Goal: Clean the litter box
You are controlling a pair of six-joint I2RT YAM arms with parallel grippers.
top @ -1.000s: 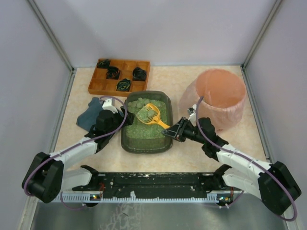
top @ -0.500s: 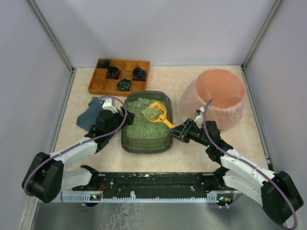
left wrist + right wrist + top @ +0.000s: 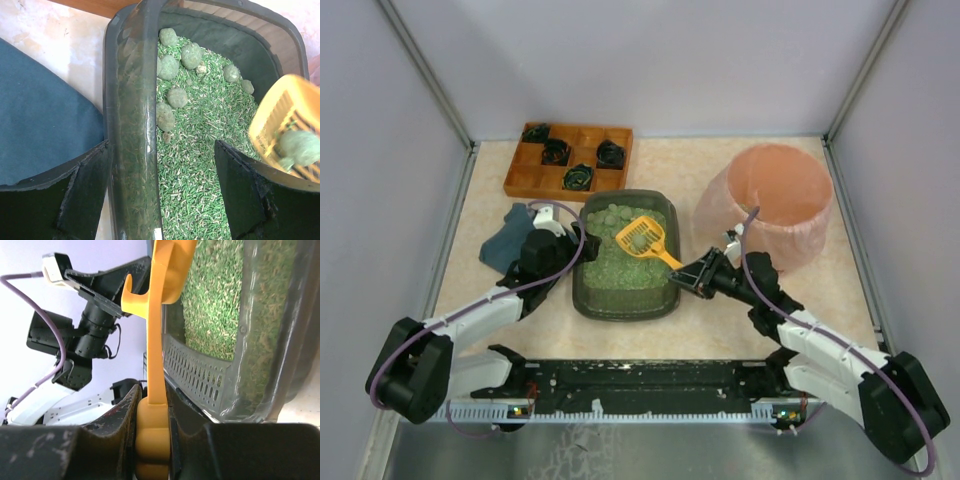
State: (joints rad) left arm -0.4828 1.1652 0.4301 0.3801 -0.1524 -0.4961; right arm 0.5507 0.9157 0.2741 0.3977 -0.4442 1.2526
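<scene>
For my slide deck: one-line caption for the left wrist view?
Open left jaws straddle the litter box rim; yellow scoop holds a green clump above.

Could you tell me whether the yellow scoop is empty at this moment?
No, the left wrist view shows a round green clump lying in the slotted bowl of the yellow scoop.

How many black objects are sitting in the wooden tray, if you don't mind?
4, all in the tray: one black object in its far-left corner, one just right and nearer, one by the right edge, one in the nearest row. None looks hidden.
</scene>
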